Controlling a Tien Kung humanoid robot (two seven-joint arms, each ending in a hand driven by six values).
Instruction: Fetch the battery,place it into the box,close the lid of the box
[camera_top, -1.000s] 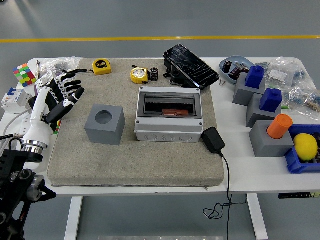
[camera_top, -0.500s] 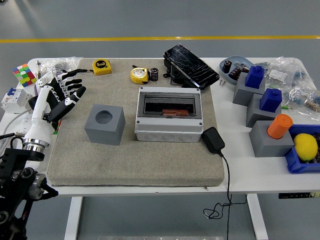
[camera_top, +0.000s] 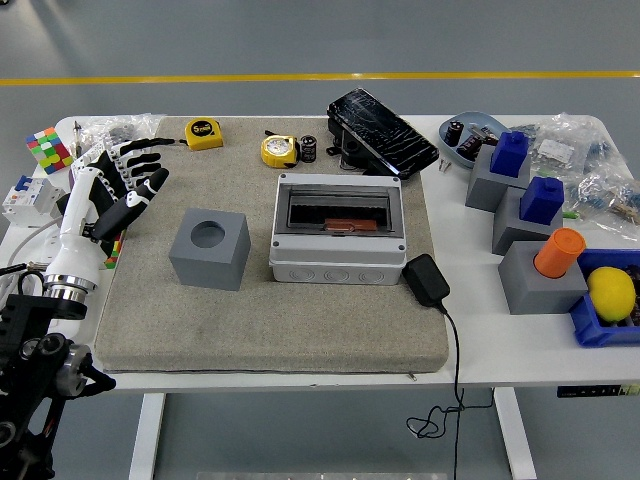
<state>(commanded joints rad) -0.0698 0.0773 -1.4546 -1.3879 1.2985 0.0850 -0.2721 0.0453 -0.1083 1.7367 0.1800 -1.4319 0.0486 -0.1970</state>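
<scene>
Battery (camera_top: 308, 149) is seen upright at the mat's far edge, just beside the yellow tape measure (camera_top: 280, 150).
Nothing is held by the left hand (camera_top: 125, 180), whose fingers are spread above the mat's left edge, well apart from the battery. The grey junction box (camera_top: 339, 229) is placed mid-mat, a dark object (camera_top: 381, 132) lying behind it.

Rough felt mat (camera_top: 270, 310), matt plastic box (camera_top: 338, 232)
</scene>
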